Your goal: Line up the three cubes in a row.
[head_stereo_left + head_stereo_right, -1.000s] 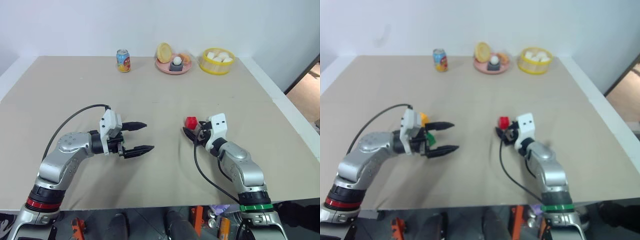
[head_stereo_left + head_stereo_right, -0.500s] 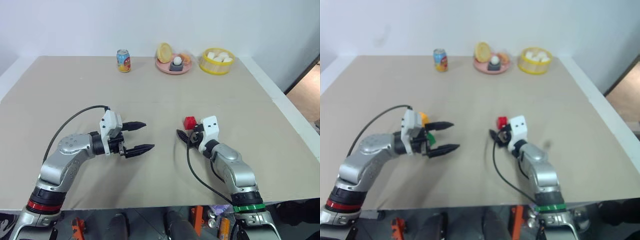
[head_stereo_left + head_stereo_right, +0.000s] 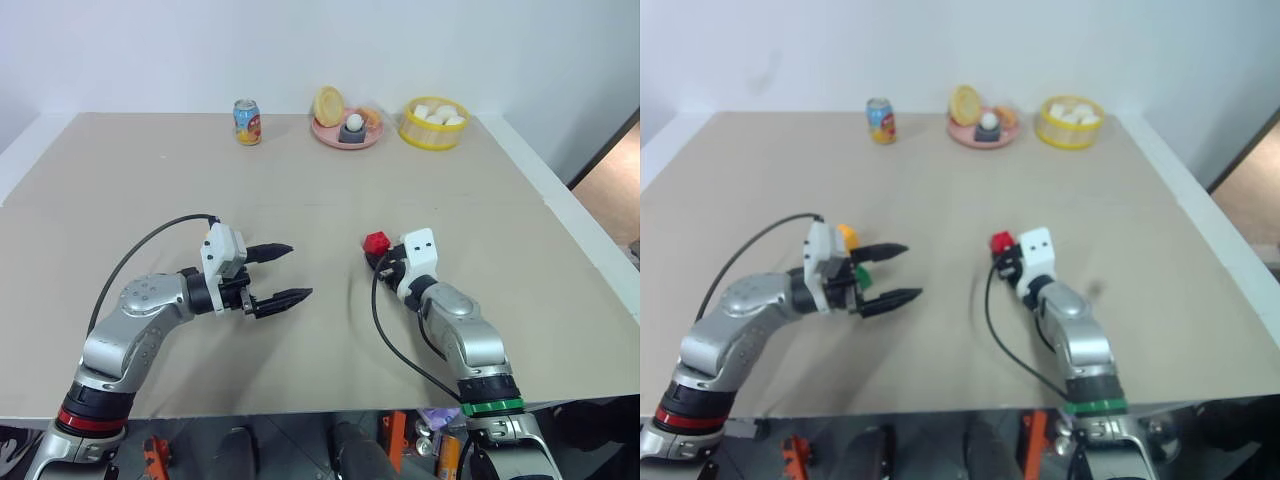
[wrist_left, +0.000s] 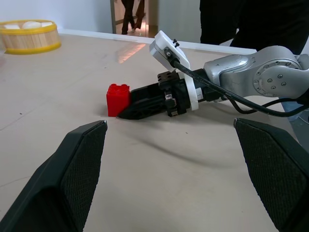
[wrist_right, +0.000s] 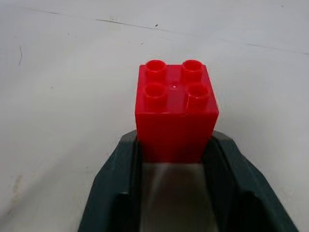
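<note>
Moved since a second ago: right gripper has clamped shut on the red cube; earlier its fingers stood apart around it.
Left gripper: fingers spread wide, holding nothing, hovering over the table and pointing toward the red cube.
Yellow-orange cube and green cube: on the table just behind the left gripper, close together.
Red cube spot: mid-table, well apart from the other two.
Step in hand: I'd say the grab on red is done, carry not started.
Next move: probably lift a touch, bring it across beside the other two, studs up, edges square.
Far edge: soda can, pink plate, yellow basket.
Writing: can label is too small to read, no brand I can make out.
</note>
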